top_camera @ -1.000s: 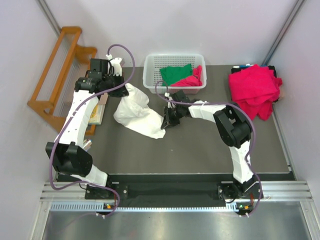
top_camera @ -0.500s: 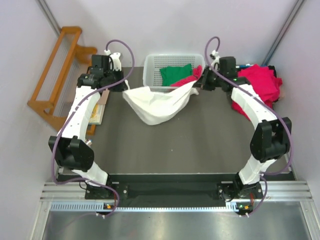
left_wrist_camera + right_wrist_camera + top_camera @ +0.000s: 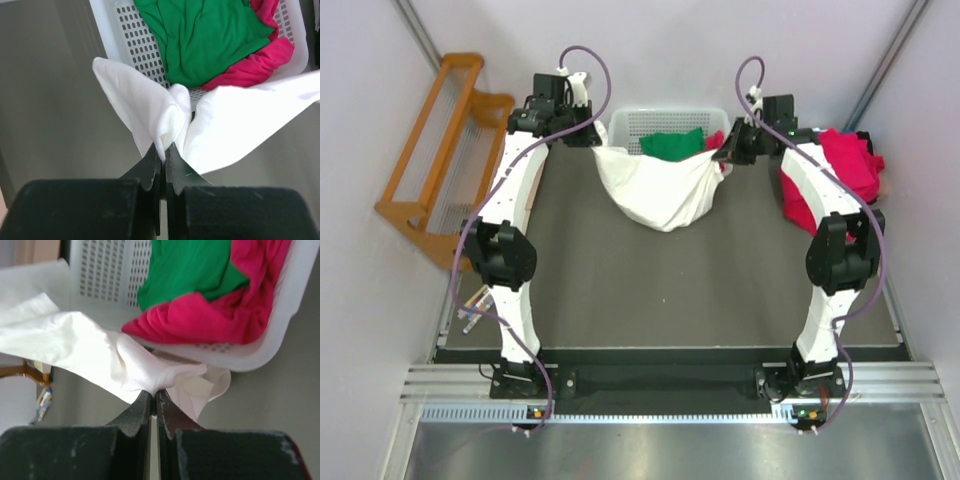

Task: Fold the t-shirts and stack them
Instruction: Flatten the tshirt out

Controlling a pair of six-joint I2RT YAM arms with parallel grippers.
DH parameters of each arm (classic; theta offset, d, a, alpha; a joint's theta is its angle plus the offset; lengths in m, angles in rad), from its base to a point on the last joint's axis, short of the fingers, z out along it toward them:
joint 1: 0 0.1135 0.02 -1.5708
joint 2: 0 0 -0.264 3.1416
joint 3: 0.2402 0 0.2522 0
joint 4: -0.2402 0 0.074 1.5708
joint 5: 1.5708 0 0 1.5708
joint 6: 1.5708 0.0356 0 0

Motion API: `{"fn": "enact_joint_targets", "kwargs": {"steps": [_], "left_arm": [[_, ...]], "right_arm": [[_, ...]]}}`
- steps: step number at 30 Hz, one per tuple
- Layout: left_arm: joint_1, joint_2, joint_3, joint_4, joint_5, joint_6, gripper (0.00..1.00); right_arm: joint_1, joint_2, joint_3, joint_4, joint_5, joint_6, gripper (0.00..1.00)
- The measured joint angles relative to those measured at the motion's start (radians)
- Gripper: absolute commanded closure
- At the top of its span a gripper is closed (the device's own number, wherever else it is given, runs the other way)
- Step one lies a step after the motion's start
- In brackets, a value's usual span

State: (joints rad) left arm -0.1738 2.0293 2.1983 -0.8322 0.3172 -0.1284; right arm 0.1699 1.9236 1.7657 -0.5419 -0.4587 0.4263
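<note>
The white lattice basket [image 3: 630, 122] is sitting at the table's [image 3: 670, 290] far edge, holding a green t-shirt [image 3: 200, 35] lying over a crimson t-shirt [image 3: 200, 315]. Just in front of it, the white t-shirt [image 3: 660, 190] is hanging stretched between both arms. The left gripper [image 3: 163, 150] is pinching its left corner with closed jaws, and the right gripper [image 3: 153, 396] is likewise clamping its right corner. A crimson t-shirt pile [image 3: 845, 170] is lying far right, and a wooden rack [image 3: 430, 150] is standing off the table's left side.

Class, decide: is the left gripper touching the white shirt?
Touching. The left wrist view shows the left gripper shut on a fold of the white shirt, cloth pinched between its jaws.
</note>
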Motion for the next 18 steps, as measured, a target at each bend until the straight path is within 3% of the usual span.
{"fn": "enact_joint_targets", "kwargs": {"steps": [5,9,18], "left_arm": [[-0.023,0.015,0.010,-0.020,0.006,-0.001,1.00],[-0.033,-0.077,-0.109,-0.016,0.008,0.002,1.00],[-0.034,-0.484,-0.491,-0.054,0.027,0.084,1.00]], "right_arm": [[-0.047,0.034,0.152,-0.044,-0.006,-0.007,1.00],[-0.075,0.001,0.166,-0.056,-0.007,-0.017,1.00],[-0.018,-0.414,-0.396,-0.015,0.004,-0.027,1.00]]}}
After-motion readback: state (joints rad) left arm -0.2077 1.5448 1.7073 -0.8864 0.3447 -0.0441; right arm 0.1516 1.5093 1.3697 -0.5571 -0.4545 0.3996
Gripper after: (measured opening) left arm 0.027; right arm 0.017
